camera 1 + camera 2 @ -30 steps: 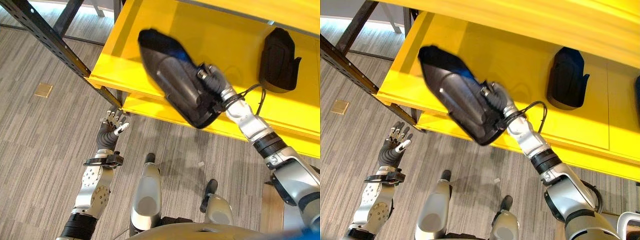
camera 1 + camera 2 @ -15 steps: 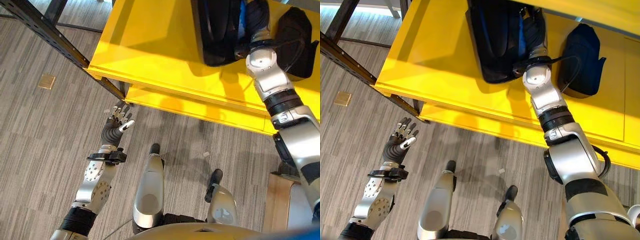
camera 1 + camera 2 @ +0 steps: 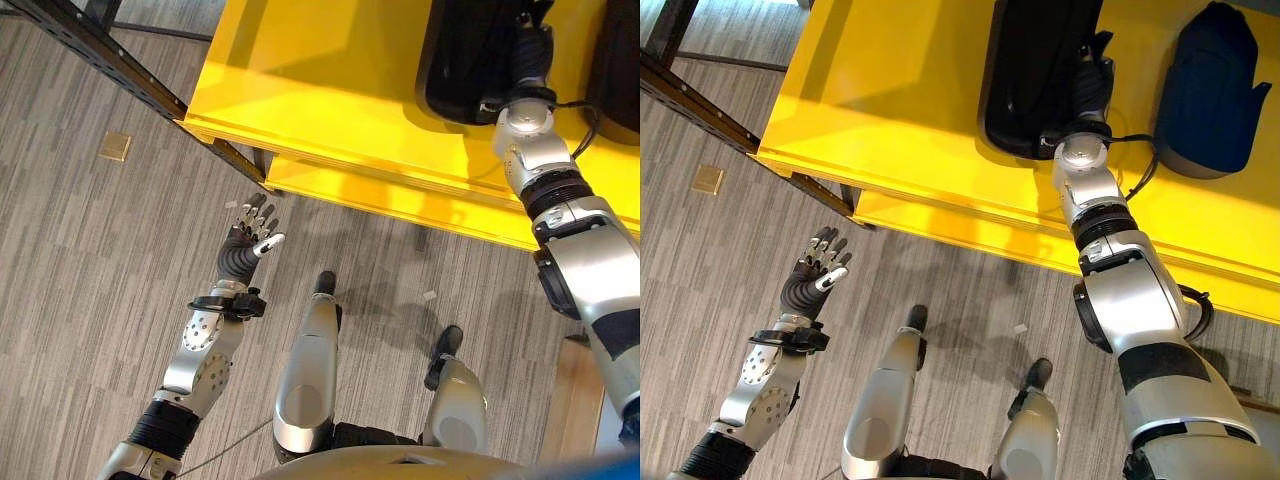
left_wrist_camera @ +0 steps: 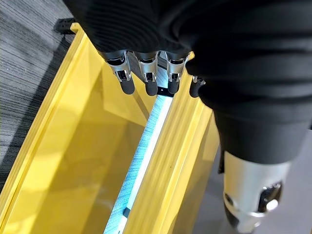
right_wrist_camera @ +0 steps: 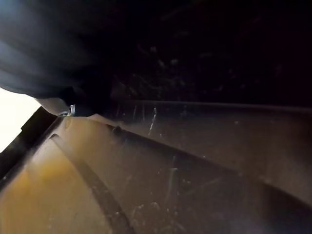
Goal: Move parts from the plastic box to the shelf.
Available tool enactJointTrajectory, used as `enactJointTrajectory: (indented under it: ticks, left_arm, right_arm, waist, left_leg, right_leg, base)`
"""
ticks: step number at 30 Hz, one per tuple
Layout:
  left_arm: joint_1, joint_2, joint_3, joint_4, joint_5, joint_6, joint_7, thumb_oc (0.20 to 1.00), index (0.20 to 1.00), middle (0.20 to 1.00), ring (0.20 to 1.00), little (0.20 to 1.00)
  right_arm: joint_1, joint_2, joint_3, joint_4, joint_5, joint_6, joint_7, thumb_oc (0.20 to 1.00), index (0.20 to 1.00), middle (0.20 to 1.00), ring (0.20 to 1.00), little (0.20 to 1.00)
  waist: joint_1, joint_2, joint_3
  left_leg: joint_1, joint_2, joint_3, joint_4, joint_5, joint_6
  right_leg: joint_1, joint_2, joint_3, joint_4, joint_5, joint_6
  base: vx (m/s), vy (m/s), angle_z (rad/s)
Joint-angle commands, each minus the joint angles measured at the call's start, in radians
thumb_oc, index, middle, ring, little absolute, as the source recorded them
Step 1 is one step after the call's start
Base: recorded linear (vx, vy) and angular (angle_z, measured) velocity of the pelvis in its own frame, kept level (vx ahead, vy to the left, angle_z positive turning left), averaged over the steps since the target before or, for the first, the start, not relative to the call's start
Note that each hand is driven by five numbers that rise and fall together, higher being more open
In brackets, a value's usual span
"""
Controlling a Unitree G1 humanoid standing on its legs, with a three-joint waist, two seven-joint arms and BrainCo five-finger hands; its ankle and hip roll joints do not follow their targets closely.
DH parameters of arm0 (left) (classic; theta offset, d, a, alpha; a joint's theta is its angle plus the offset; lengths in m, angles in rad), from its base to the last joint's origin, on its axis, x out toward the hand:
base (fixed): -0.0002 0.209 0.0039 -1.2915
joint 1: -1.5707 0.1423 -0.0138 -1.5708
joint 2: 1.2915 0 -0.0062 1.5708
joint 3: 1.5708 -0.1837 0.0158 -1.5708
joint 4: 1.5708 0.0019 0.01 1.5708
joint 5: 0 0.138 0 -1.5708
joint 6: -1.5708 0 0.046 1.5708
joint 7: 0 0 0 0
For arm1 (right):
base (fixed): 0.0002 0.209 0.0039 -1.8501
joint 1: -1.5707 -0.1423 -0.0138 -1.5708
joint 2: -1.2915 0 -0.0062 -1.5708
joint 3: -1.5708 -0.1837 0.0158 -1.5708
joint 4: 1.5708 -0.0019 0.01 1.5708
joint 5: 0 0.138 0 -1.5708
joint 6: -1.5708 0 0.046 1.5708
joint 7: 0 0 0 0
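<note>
left hand [image 3: 250,240] idle low over the floor, fingers straight and spread, short of the shelf edge | right hand [image 3: 1090,85] on black part [image 3: 1035,70] lying on yellow shelf [image 3: 910,110], likely seating it; grip can't tell, fingers hidden | second black part [image 3: 1212,90] just beside, limits sideways room | dark rack post [image 3: 110,60] far left

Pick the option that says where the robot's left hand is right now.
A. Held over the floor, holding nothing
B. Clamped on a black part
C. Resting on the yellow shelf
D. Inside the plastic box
A: the left hand hangs over the grey floor, below the yellow shelf, fingers straight and empty.
</note>
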Motion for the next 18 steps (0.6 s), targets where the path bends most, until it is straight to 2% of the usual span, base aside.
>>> enactJointTrajectory:
  ticks: [1, 11, 18]
  left_arm:
    - [-0.016, 0.05, 0.005, -0.099, -0.015, -0.057, 0.008, 1.0, 1.0, 1.0, 1.0, 1.0]
    - [-0.032, 0.049, -0.018, -0.109, -0.017, -0.068, 0.027, 1.0, 1.0, 1.0, 1.0, 1.0]
    - [-0.034, 0.046, -0.022, -0.11, -0.023, -0.073, 0.035, 1.0, 1.0, 1.0, 1.0, 1.0]
  right_arm:
    - [-0.107, -0.041, -0.005, -0.038, 0.03, -0.06, -0.023, 0.2, 0.2, 0.2, 0.2, 0.2]
    - [-0.133, -0.073, 0.044, 0.024, -0.022, -0.032, -0.032, 0.2, 0.2, 0.2, 0.2, 0.2]
    - [-0.163, -0.089, 0.057, 0.034, -0.003, -0.037, -0.032, 0.2, 0.2, 0.2, 0.2, 0.2]
  waist:
    - [0.019, -0.008, -0.025]
    - [0.016, 0.001, -0.011]
    - [0.013, 0.002, -0.011]
  left_leg:
    - [-0.002, 0.042, 0.013, -0.018, 0.042, 0.002]
    - [-0.036, 0.033, 0.012, -0.01, 0.04, 0.005]
    - [-0.058, 0.03, 0.015, -0.005, 0.038, 0.005]
  right_leg:
    - [-0.09, 0.014, 0.042, 0.166, 0.024, -0.042]
    - [-0.119, 0.009, 0.041, 0.175, 0.021, -0.043]
    - [-0.139, 0.007, 0.042, 0.18, 0.02, -0.042]
  base:
    - [0.0, 0.009, 0.05]
    - [0.0, 0.003, 0.01]
    - [0.0, 0.002, 0.01]
